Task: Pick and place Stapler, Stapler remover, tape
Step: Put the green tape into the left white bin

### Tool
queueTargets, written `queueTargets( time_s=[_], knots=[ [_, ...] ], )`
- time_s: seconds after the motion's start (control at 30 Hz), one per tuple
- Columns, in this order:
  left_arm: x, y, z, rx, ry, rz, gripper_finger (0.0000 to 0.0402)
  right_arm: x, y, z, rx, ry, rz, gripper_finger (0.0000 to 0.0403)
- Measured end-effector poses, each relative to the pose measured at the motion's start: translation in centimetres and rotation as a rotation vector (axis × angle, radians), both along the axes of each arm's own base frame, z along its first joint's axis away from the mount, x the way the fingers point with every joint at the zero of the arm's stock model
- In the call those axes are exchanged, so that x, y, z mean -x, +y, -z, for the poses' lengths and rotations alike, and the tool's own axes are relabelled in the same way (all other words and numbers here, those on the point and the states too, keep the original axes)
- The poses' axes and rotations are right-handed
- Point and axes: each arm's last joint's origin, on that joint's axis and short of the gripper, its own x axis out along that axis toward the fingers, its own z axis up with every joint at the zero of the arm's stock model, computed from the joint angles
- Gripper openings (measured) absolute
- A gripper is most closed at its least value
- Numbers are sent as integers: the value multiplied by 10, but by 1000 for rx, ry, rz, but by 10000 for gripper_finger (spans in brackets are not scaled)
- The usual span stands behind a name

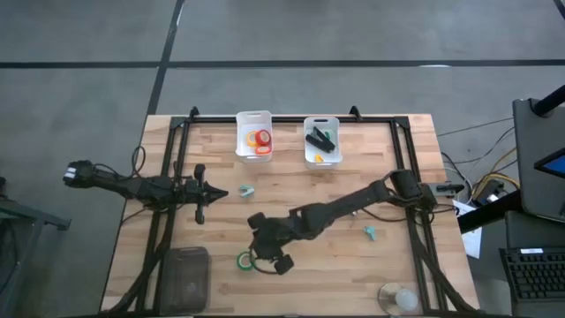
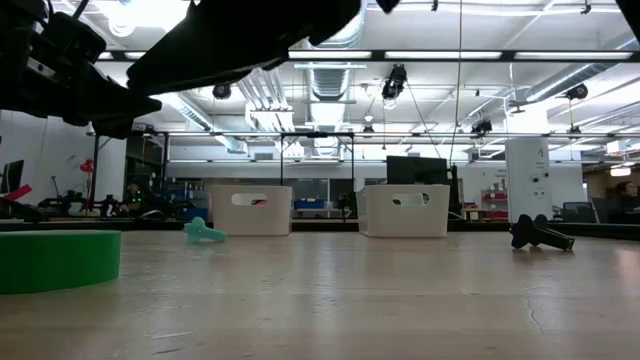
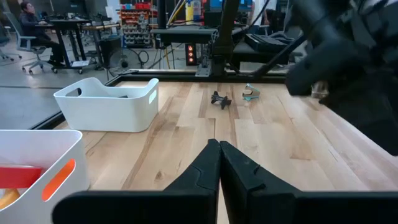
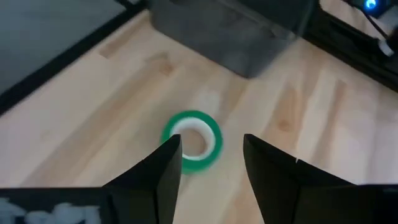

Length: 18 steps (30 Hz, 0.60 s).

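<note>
A green tape roll [image 1: 244,260] [image 4: 193,142] [image 2: 55,260] lies flat on the table near its near edge. My right gripper [image 1: 265,250] [image 4: 211,155] hangs part open well above the table, to the right of the roll and clear of it. The black stapler [image 1: 320,139] lies in the right white bin [image 1: 321,157]. Red and orange tape rolls [image 1: 259,141] lie in the left white bin [image 1: 254,117]. A teal staple remover [image 1: 247,190] [image 2: 205,232] lies close to my left gripper [image 1: 216,193] [image 3: 219,146], which is shut and waits at the table's left. Another remover [image 1: 371,232] lies at the right.
A dark grey box [image 1: 183,274] [image 4: 230,37] stands at the near left corner, beside the green roll. A clear round object [image 1: 397,299] sits at the near right. A small black tool [image 3: 221,99] [image 2: 540,233] lies on the table by the right remover [image 3: 250,93].
</note>
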Motion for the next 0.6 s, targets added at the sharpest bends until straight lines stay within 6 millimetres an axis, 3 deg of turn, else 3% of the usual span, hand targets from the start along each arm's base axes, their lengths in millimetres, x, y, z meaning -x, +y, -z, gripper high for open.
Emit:
queueTargets(
  time_s=[0.23, 0.47, 0.6],
  knots=[
    [0, 0, 0, 0, 0, 0, 12, 1, 1, 16, -45, -38, -12, 151],
    [0, 0, 1, -2, 8, 0, 12, -15, 10, 49, -51, 27, -33, 142],
    [0, 0, 2, -5, 24, 0, 12, -19, 13, 50, -47, 52, -35, 136]
  ],
)
